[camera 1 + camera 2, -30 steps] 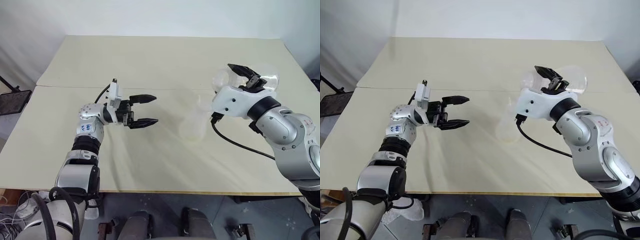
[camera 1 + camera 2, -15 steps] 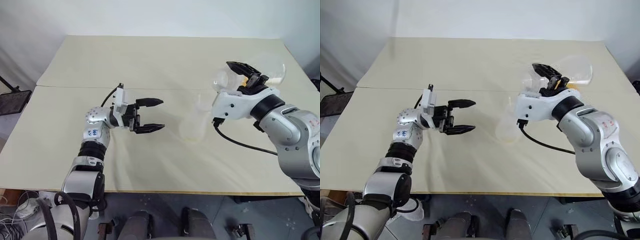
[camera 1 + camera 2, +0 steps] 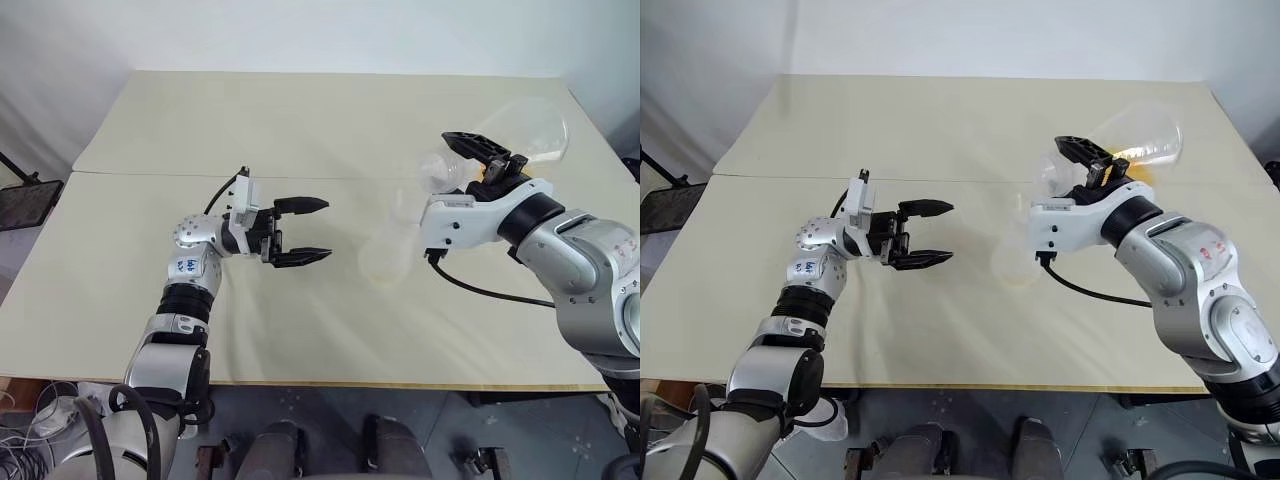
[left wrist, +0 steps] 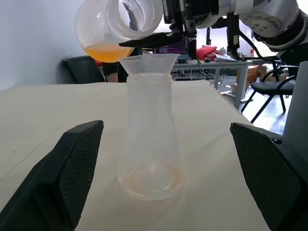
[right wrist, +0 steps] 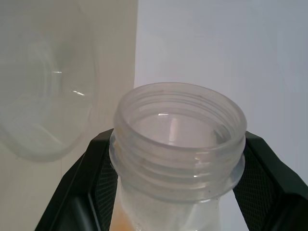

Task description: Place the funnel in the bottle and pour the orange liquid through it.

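Since a second ago the jar (image 4: 120, 26) is tipped further, pinched by the right claw (image 3: 478, 158) above the funnel (image 4: 148, 63) seated in the bottle (image 4: 150, 139) on the desk (image 3: 300, 120); orange liquid (image 4: 107, 51) is pooled inside. Left claw (image 3: 300, 231) is spread.

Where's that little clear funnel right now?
The funnel sits in the neck of the flask standing mid-table, between the two hands, just under the tilted jar that the right hand holds.

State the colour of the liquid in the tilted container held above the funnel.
Bright yellow-orange liquid, pooled in the tilted container; clearest in the left wrist view.
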`<state>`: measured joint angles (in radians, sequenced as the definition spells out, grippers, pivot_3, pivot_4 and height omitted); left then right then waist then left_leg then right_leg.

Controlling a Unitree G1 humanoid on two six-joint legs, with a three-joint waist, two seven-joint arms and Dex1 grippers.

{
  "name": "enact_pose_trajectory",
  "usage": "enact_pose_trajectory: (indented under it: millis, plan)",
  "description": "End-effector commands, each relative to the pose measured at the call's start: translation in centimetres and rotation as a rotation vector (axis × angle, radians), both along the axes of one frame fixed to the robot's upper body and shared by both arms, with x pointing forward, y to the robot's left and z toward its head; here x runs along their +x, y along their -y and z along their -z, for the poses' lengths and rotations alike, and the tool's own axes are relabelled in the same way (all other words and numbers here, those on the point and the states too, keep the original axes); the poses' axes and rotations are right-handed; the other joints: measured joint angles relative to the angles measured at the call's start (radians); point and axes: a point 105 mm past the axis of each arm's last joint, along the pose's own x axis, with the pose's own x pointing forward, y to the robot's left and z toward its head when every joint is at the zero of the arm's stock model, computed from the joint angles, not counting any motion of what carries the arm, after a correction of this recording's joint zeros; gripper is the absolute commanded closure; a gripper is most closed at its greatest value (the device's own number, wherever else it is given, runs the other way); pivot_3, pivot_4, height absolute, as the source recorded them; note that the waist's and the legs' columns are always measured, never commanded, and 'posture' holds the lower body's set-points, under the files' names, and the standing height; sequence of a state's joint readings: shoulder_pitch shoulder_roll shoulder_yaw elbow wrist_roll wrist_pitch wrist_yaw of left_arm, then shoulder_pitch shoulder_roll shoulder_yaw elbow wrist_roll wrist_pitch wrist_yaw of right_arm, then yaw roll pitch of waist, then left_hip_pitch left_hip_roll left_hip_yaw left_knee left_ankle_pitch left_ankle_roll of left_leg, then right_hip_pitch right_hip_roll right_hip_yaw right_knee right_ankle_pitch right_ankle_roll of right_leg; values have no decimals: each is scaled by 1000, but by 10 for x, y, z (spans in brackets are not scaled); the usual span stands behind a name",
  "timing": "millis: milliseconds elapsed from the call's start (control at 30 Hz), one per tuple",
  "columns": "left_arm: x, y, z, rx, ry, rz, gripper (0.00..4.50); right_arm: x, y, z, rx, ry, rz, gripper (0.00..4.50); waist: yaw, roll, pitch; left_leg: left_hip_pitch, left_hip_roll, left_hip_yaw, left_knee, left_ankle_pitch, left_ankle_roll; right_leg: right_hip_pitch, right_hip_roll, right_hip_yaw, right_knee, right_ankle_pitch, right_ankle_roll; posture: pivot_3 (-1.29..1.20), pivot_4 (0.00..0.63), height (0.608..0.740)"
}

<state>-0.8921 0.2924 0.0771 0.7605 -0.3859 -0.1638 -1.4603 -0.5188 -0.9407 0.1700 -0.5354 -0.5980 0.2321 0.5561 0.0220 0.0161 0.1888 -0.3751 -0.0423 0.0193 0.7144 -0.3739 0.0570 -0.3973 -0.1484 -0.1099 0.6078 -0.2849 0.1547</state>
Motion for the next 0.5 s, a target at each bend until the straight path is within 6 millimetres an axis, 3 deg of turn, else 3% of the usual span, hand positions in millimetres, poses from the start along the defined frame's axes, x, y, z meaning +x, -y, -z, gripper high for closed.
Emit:
enact_pose_trajectory:
  millis: [33,500]
  plan:
    - [-2,2,-6,-1,28,10,0,-5,4,-15,-27,77,10,1690,0,0,0,0,0,0,0,0,0,0,0,0,0,0,0,0,150,740]
    - [-3,3,-6,-2,25,26,0,-1,11,-16,-141,127,37,1690,0,0,0,0,0,0,0,0,0,0,0,0,0,0,0,0,150,740]
